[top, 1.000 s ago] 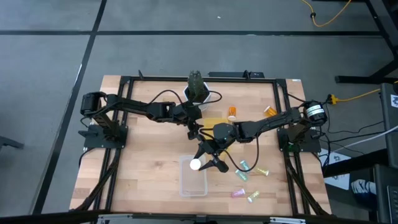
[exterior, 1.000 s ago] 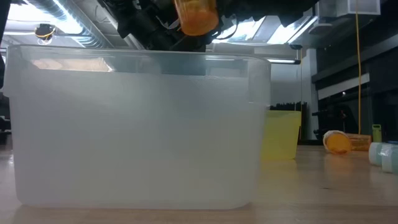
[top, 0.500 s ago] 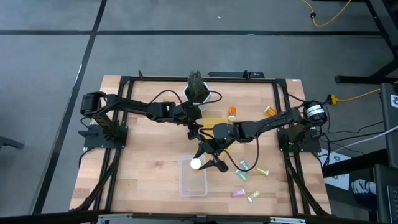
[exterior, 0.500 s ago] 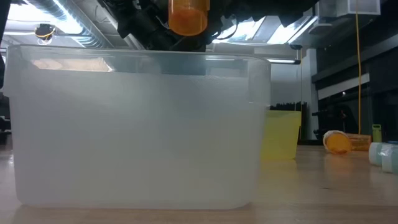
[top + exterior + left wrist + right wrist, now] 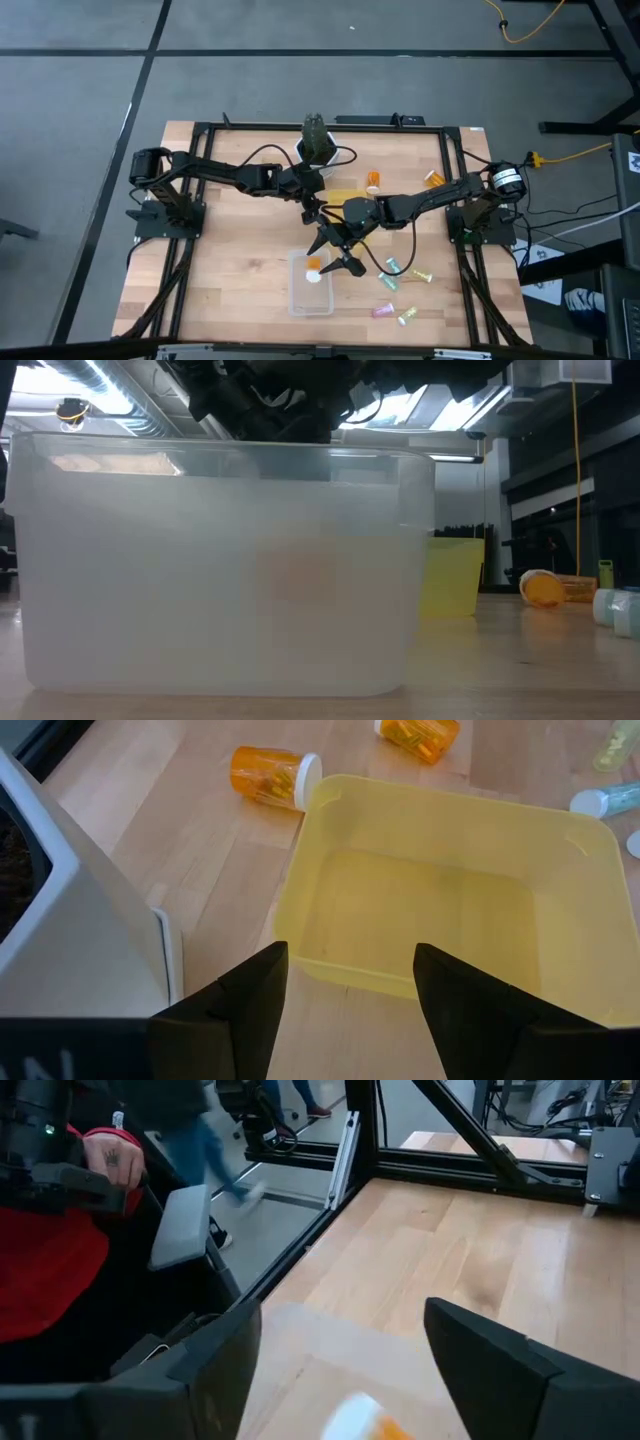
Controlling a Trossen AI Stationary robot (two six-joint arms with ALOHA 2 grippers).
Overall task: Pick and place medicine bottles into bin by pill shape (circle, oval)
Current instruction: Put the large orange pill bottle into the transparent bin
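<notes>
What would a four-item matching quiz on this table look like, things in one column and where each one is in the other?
Things
1. right tool
2. left tool
3. potted plant
4. pale green and pink bottles

Places
A. at the table edge, top middle of the high view
B. lying loose on the wood, right of the clear bin
C. open, over the yellow bin
D. open, above the clear bin

Pairs: 1-D, 2-C, 3-A, 4-B
</notes>
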